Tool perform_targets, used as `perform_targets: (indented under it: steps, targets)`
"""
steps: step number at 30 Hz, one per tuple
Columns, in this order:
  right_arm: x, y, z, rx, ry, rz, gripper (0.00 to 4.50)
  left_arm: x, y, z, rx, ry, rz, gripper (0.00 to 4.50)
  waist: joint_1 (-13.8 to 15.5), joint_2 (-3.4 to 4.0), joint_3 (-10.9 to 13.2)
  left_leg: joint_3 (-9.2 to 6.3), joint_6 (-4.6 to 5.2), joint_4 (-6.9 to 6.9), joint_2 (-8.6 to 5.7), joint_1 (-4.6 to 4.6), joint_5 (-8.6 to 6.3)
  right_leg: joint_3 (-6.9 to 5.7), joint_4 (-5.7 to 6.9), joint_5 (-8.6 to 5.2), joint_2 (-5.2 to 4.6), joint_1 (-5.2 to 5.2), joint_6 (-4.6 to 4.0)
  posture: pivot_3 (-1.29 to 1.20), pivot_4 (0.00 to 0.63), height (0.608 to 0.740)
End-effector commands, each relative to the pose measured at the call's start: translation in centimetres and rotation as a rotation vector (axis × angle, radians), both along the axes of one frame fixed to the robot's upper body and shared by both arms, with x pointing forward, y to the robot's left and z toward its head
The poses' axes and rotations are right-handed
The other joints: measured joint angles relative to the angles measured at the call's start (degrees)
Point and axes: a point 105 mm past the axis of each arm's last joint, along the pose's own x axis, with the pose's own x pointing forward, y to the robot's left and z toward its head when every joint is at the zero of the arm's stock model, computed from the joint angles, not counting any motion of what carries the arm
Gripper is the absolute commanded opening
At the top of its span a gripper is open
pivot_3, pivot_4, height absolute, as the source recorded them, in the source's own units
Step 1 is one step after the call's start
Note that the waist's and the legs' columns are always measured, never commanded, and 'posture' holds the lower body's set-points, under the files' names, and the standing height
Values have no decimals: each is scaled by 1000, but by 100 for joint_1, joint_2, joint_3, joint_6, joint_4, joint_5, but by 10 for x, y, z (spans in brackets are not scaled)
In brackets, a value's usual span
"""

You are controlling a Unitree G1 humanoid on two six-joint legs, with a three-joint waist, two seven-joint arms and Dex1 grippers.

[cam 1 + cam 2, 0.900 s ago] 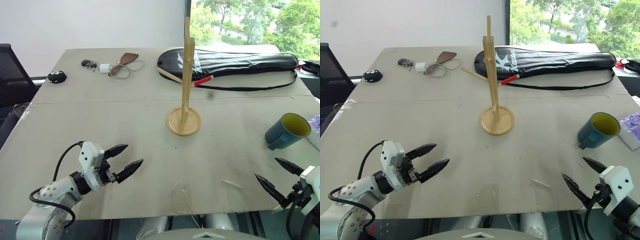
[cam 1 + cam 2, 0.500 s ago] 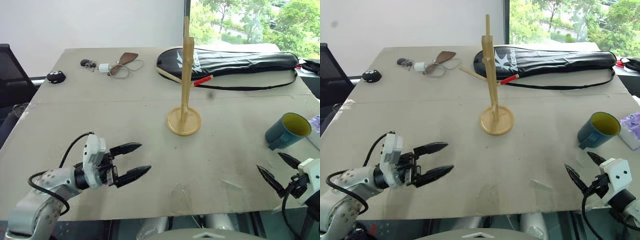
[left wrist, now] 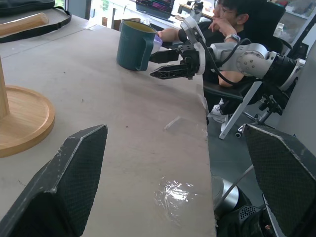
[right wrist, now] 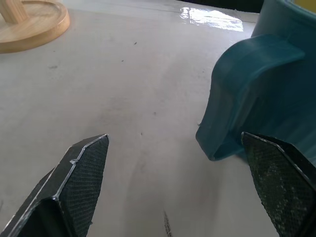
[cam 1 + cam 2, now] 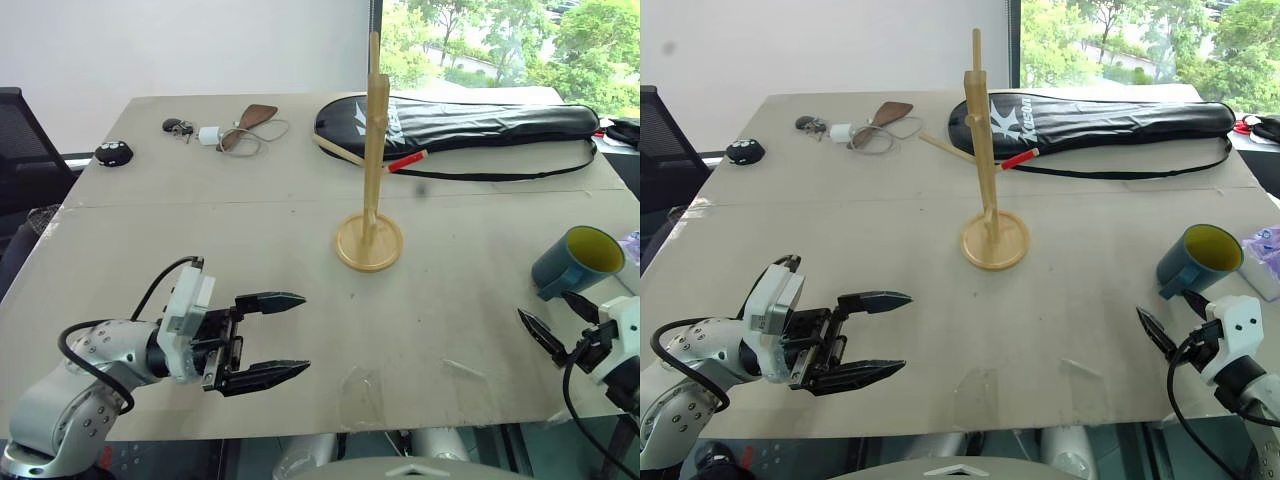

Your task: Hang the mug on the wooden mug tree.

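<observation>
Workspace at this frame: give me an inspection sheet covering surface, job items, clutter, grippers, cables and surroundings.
Surface: grey table, a seam across it, scuffed.
Job's things: mug, teal with yellow inside, upright near the table's right edge, handle toward the robot; wooden mug tree upright mid-table, no mug on it.
Clutter: black racket bag behind the tree; keys, white charger, brown case and a small black object at the far left.
Grippers: left gripper open, holding nothing, pointing right; right gripper open, just short of the mug.
Cables: black cable looping at the left wrist.
Surroundings: black chair left, window with trees behind, seated person at right.
</observation>
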Motion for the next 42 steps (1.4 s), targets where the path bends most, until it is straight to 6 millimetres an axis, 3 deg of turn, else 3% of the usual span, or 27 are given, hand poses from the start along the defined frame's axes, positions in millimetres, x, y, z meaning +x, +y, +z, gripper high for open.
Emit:
perform_targets:
  steps: [1, 4, 14, 17, 20, 22, 26, 31, 37, 42]
  targets:
    - [4, -1, 6, 18, -29, -9, 4330, -4, -5, 8, -22, -15, -24, 4500, 0, 1, 0, 0, 0, 0, 0, 0, 0, 0, 1, 0, 0, 0, 0, 0, 150, 740]
    - [10, -3, 5, 39, -33, -4, 4330, -6, -5, 11, -34, -5, -26, 4500, -2, 2, 1, 0, 0, 0, 0, 0, 0, 0, 1, 0, 0, 0, 0, 0, 150, 740]
    - [22, -5, 3, 92, -35, 18, 123, -6, -6, 8, -34, -22, -25, 4500, 0, 6, 4, 1, 0, 0, 0, 0, 0, 1, 0, 0, 0, -1, 0, 0, 150, 740]
    - [24, -2, 9, 79, -58, 42, 55, -6, -5, 8, -53, -13, -14, 4500, -1, 7, 4, 1, 0, 0, 0, 0, 0, 1, 0, 0, 0, -1, 0, 0, 150, 740]
    - [37, 12, 35, 30, -132, 123, 55, 4, 1, 12, -147, -5, 86, 4500, -22, 16, 10, 5, 0, 0, 0, 0, 0, 6, 0, 0, -1, -1, 0, 0, 150, 740]
    - [45, 27, 52, 15, -169, 191, 55, 12, 7, 13, -174, -76, 173, 4500, -52, 19, 12, 11, 0, 2, 0, 1, 0, 10, 4, 1, 0, -4, 1, 0, 150, 740]
    - [65, 70, 97, 10, -229, 341, 55, 8, 16, 22, -316, -169, 224, 4500, -113, 15, 13, 12, 0, 1, 7, -1, 0, 8, 5, 1, 4, -6, 0, 0, 150, 740]
    - [78, 111, 127, -41, -195, 510, 55, 7, 25, 26, -323, -210, 267, 4500, -75, 3, 16, -1, 0, 1, 7, -14, 0, -8, -13, 1, 2, -7, 0, 0, 150, 740]
    - [89, 144, 152, -71, -145, 647, 55, -5, 26, 24, -330, -230, 269, 4500, -59, 3, 19, -6, 1, -3, 6, -32, 0, -16, -49, 1, 0, -12, 0, 0, 150, 740]
    - [94, 155, 155, -103, -108, 716, 55, -10, 20, 27, -346, -248, 291, 4500, -73, -1, 16, -20, 1, 2, 7, -66, 0, -36, -59, 1, -2, -32, 0, 0, 150, 740]
